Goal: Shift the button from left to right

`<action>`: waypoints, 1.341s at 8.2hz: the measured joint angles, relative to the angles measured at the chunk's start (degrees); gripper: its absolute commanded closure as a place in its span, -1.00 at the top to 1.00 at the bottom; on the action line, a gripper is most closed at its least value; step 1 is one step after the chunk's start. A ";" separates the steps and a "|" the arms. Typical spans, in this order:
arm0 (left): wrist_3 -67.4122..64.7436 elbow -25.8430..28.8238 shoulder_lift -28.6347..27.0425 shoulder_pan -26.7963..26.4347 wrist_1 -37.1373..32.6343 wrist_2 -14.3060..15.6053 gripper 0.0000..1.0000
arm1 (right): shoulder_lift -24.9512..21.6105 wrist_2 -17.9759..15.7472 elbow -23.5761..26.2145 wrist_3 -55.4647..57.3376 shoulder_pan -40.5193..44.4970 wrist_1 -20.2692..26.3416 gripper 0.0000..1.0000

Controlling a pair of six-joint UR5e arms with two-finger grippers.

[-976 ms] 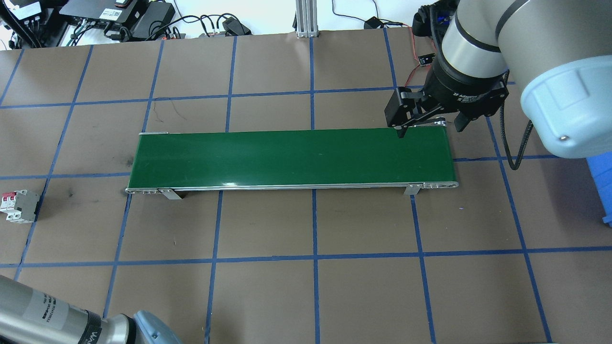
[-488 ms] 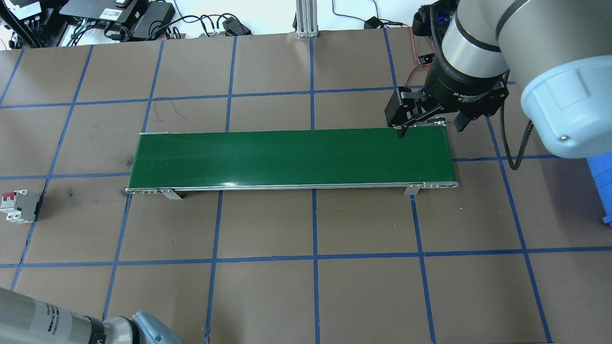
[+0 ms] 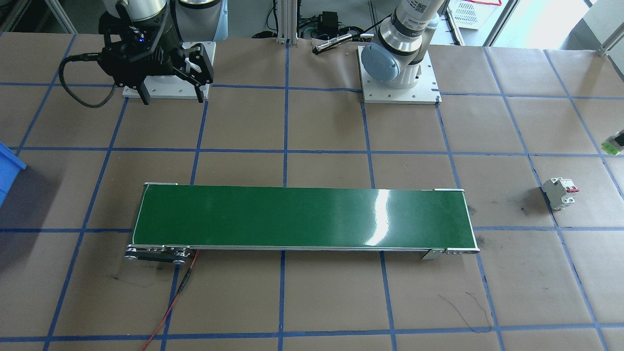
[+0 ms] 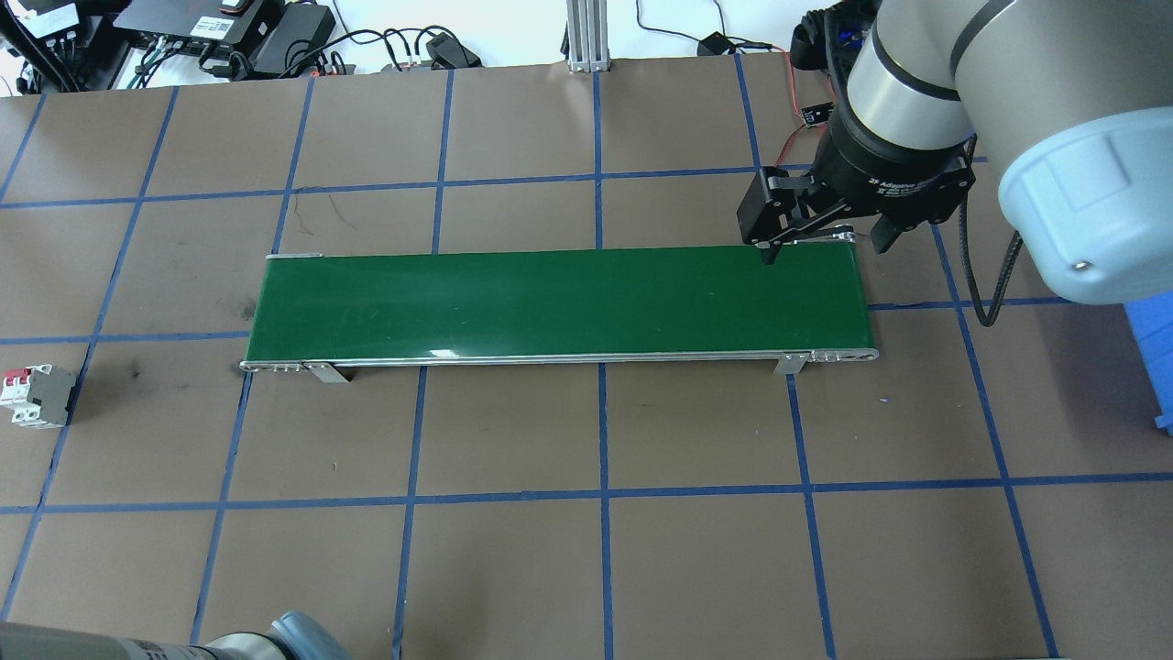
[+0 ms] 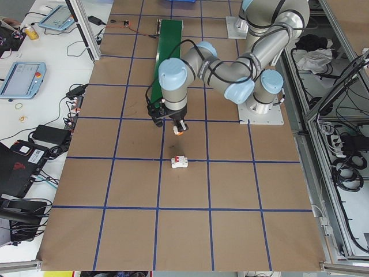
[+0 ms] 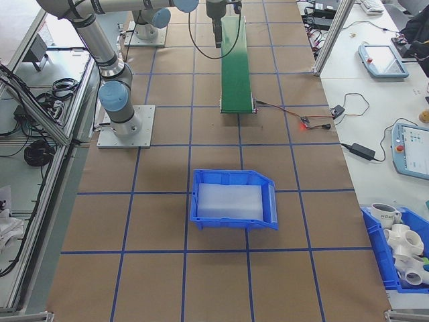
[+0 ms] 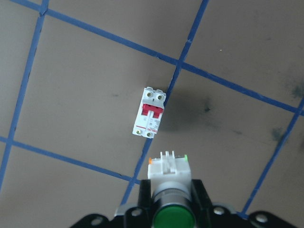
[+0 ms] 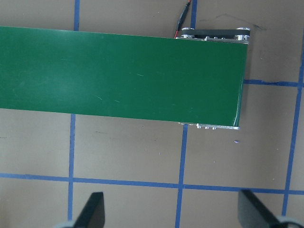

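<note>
Green-capped button [image 7: 173, 190] pinched between the left gripper [image 7: 172, 199] fingers, seen close in the left wrist view, raised above the white breaker [image 7: 151, 112] on brown paper. From exterior left: near arm bent over, gripper pointing down (button [image 5: 179, 130] at its tip). Overhead: right gripper [image 4: 818, 240] spread wide, holding nothing, poised over the green conveyor's [image 4: 550, 302] right end.

the table [image 4: 513, 568] is brown, crossed by a grid of blue tape lines. the conveyor belt [image 4: 559, 302] is dark green with silver edges. the breaker [image 7: 151, 118] is white with red levers. the button [image 7: 173, 218] has a green cap and whitish body. the bin [image 6: 234, 199] is blue.
</note>
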 measured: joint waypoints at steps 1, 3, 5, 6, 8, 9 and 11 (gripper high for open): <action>-8.09 -0.88 3.10 -2.56 -1.53 -0.07 -1.00 | 0.00 0.00 0.02 0.00 0.00 0.00 1.00; -22.38 -3.43 5.90 -7.01 -2.88 -0.66 -1.00 | 0.00 0.00 0.05 0.00 0.00 0.00 1.00; -33.96 -5.04 6.82 -12.97 -3.07 -0.91 -1.00 | 0.00 0.00 0.04 0.00 0.00 0.00 1.00; -41.29 -5.41 6.83 -16.77 -3.01 -1.00 -1.00 | 0.00 0.00 0.03 0.00 0.00 0.03 1.00; -58.50 -5.63 5.57 -24.27 -0.47 -1.49 -1.00 | 0.00 0.00 0.03 0.00 0.00 0.05 1.00; -66.97 -5.71 3.90 -26.39 4.19 -3.37 -1.00 | 0.00 0.00 0.03 0.00 0.00 0.04 1.00; -74.71 -6.11 -0.49 -28.08 10.41 -5.43 -1.00 | 0.00 0.00 0.07 0.00 0.00 0.05 1.00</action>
